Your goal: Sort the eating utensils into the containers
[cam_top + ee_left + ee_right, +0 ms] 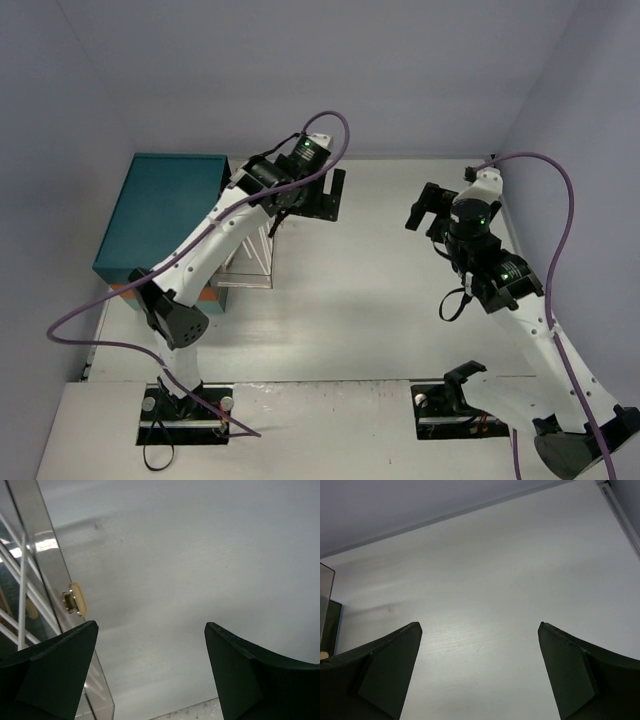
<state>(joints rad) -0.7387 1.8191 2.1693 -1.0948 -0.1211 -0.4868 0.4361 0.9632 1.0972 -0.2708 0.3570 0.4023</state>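
Observation:
The teal chest (160, 205) with an orange lower band stands at the left. One clear drawer (262, 268) is pulled out to its right, with thin pale chopsticks (247, 243) lying in it. In the left wrist view I see the drawer's front with its gold handle (75, 600) and the chopsticks (22, 595) behind it. My left gripper (325, 195) is open and empty above the bare table, just right of the drawer (150, 625). My right gripper (425, 205) is open and empty further right (480, 625). No coloured spoons, forks or knives are in view.
The white table (360, 290) runs to grey walls at the back and right. A raised rail (520, 260) lines the right edge. The drawer's corner (325, 605) shows at the left of the right wrist view.

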